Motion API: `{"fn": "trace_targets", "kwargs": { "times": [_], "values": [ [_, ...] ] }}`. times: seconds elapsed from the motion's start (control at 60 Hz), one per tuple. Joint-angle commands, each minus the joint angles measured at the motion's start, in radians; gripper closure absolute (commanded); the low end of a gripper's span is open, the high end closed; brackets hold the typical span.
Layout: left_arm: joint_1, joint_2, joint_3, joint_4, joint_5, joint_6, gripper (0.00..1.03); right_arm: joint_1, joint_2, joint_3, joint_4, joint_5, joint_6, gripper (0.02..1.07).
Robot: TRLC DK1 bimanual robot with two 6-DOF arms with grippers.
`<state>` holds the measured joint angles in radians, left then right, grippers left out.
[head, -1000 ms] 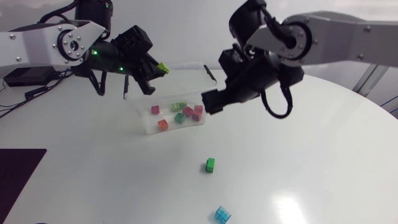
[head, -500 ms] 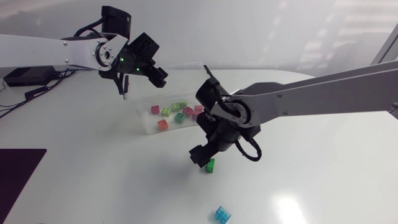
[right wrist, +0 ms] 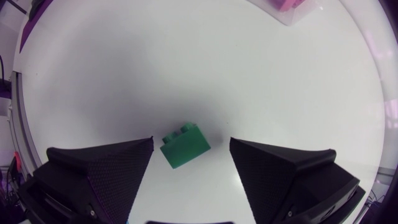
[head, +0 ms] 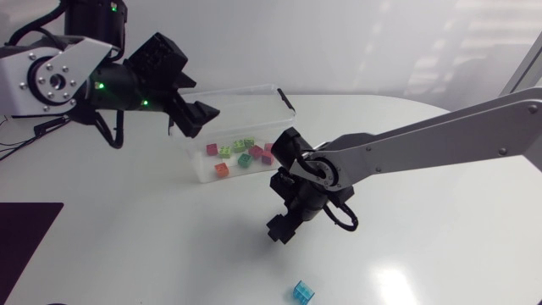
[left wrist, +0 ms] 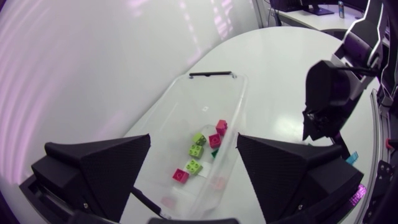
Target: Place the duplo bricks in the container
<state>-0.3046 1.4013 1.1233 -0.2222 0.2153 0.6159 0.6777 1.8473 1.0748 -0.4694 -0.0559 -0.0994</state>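
Right gripper (head: 282, 229) spread low astride green brick (right wrist: 185, 147), left gripper (head: 199, 117) spread above container (left wrist: 186, 112).

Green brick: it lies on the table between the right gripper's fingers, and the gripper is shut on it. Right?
No. The right gripper is open, not shut on it: the right wrist view shows a gap between the green brick and each finger. It does lie on the table between the fingers.
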Motion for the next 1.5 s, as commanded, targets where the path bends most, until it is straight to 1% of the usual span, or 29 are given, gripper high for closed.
{"fn": "trace_targets", "kwargs": {
  "times": [0.0, 0.083, 0.133, 0.183, 0.317, 0.433, 0.567, 0.667, 0.867, 1.05, 1.217, 1.3, 1.317, 1.35, 1.383, 1.417, 1.433, 1.467, 1.483],
  "values": [
    [-0.011, -0.068, -0.068, -0.023, 0.018, 0.035, 0.06, -0.001, 0.016, -0.024, 0.017, -0.005, -0.026, 0.39],
    [-0.022, -0.125, -0.105, -0.057, 0.039, 0.053, 0.06, 0.005, 0.015, -0.024, 0.032, -0.004, -0.022, 0.58],
    [-0.024, -0.160, -0.135, -0.082, 0.059, 0.070, 0.06, 0.011, 0.021, -0.021, 0.040, 0.002, -0.014, 0.73],
    [-0.025, -0.174, -0.148, -0.108, 0.070, 0.085, 0.06, 0.011, 0.024, -0.018, 0.035, 0.005, -0.010, 0.83],
    [-0.024, -0.202, -0.177, -0.151, 0.099, 0.123, 0.06, 0.011, 0.001, -0.012, 0.025, 0.025, 0.001, 0.84],
    [-0.033, -0.234, -0.218, -0.175, 0.108, 0.151, 0.06, 0.000, -0.059, 0.019, -0.020, 0.025, 0.004, 0.84],
    [-0.053, -0.262, -0.261, -0.195, 0.110, 0.182, 0.06, -0.015, -0.106, 0.102, -0.060, 0.025, 0.024, 0.84],
    [-0.053, -0.274, -0.295, -0.203, 0.114, 0.200, 0.06, -0.023, -0.106, 0.197, -0.078, 0.037, 0.050, 0.84],
    [-0.056, -0.306, -0.361, -0.215, 0.121, 0.222, 0.06, -0.043, -0.054, 0.389, -0.074, 0.060, 0.118, 0.84],
    [-0.062, -0.344, -0.404, -0.236, 0.122, 0.239, 0.06, -0.066, -0.002, 0.540, -0.038, 0.064, 0.173, 0.84],
    [-0.096, -0.355, -0.450, -0.249, 0.122, 0.249, 0.06, -0.069, 0.072, 0.642, -0.026, 0.065, 0.187, 0.84],
    [-0.130, -0.354, -0.473, -0.246, 0.122, 0.249, 0.06, -0.078, 0.115, 0.683, -0.003, 0.067, 0.193, 0.83],
    [-0.139, -0.351, -0.479, -0.243, 0.122, 0.249, 0.06, -0.084, 0.128, 0.697, 0.000, 0.067, 0.196, 0.82],
    [-0.151, -0.344, -0.487, -0.236, 0.122, 0.251, 0.06, -0.089, 0.144, 0.720, 0.002, 0.067, 0.202, 0.74],
    [-0.169, -0.331, -0.494, -0.224, 0.122, 0.252, 0.06, -0.096, 0.164, 0.748, -0.002, 0.068, 0.202, 0.59],
    [-0.183, -0.320, -0.500, -0.215, 0.121, 0.252, 0.06, -0.101, 0.173, 0.763, 0.000, 0.070, 0.207, 0.46],
    [-0.197, -0.305, -0.505, -0.206, 0.121, 0.251, 0.06, -0.104, 0.179, 0.775, 0.000, 0.073, 0.210, 0.35],
    [-0.222, -0.278, -0.508, -0.197, 0.119, 0.249, 0.06, -0.107, 0.187, 0.795, -0.006, 0.073, 0.210, 0.18],
    [-0.232, -0.266, -0.507, -0.195, 0.119, 0.249, 0.06, -0.107, 0.187, 0.800, -0.008, 0.074, 0.210, 0.14]
  ]
}}
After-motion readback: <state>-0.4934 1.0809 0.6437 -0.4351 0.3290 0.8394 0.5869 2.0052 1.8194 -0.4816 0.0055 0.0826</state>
